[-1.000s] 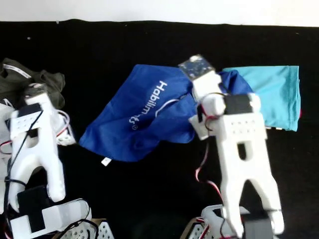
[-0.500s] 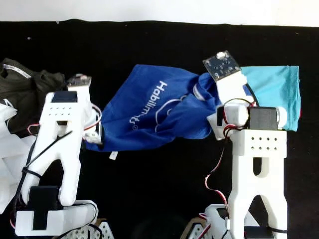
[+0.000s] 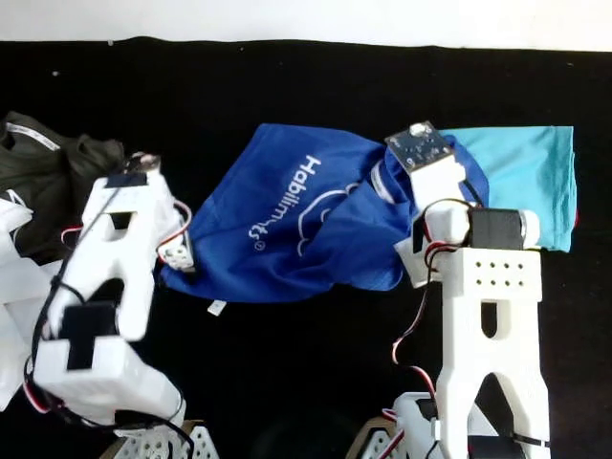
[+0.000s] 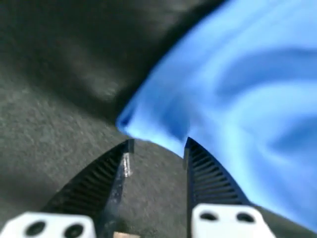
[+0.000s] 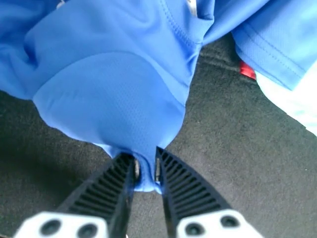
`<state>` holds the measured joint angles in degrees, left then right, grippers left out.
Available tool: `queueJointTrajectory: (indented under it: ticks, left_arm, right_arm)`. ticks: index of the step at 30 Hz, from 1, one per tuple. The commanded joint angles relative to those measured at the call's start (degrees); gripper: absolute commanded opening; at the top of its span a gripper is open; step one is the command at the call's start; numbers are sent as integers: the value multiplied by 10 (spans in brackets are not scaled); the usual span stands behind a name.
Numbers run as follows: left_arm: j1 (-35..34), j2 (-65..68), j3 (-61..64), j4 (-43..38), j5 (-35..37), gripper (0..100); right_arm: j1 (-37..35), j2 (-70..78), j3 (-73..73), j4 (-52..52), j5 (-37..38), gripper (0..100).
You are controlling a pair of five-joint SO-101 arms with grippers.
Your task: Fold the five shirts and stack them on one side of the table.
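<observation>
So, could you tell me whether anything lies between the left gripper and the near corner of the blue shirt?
Nothing visible does. The left gripper is open just short of the blue shirt, and what lies between its jaws and the shirt's corner is bare black tablecloth.

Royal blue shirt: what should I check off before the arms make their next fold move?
1. Cloth clamped in the right gripper: ok, the royal blue fabric shirt is pinched in it.
2. Cloth held by the left gripper: not ok, it is open, with the shirt's edge just at its tips.
3. Shirt spread flat: not ok, creased and bunched by the right gripper.
4. Shirt clear of the folded teal shirt: not ok, its bunched end overlaps the teal edge.
5. Shirt clear of the dark olive crumpled garment: ok, the black cloth-covered table shows between them.
</observation>
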<state>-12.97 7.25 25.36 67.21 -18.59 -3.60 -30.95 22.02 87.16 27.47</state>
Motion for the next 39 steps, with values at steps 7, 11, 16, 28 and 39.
queueJointTrajectory:
  ticks: [7,11,16,28,39]
  left_arm:
    - [-39,30,-48,-4,4,171]
    - [-36,32,-43,-25,3,171]
    - [-35,32,-43,-47,3,171]
    - [34,87,-75,-43,22,8]
    - [22,74,-274,166,27,8]
  right_arm:
    - [7,-87,40,-9,5,7]
    - [7,-160,102,-37,7,7]
    - [6,-226,173,-44,7,7]
    - [7,-246,209,-74,4,7]
    - [7,-248,274,-210,4,7]
